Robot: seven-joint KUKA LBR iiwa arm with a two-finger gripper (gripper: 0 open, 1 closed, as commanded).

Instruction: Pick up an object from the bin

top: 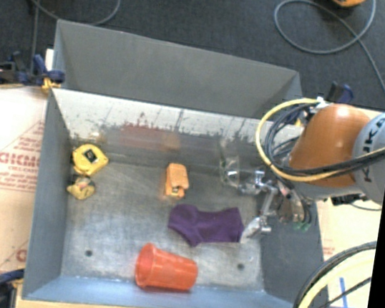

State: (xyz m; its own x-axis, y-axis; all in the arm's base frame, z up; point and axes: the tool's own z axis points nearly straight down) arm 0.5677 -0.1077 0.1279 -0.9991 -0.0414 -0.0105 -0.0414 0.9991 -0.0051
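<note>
As my claw (pixel 245 200) is hanging open and empty by the soft, dark purple cloth sock (pixel 207 224), I'm favouring its bunched middle.

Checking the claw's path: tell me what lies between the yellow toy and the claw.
Camera view: a small orange block sits between the yellow toy and the claw.

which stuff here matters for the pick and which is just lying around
Job in hand:
gripper
purple cloth, closest to the gripper, so the likely pick
bin

Lying about:
red cup, on its side
orange block
yellow toy
</note>
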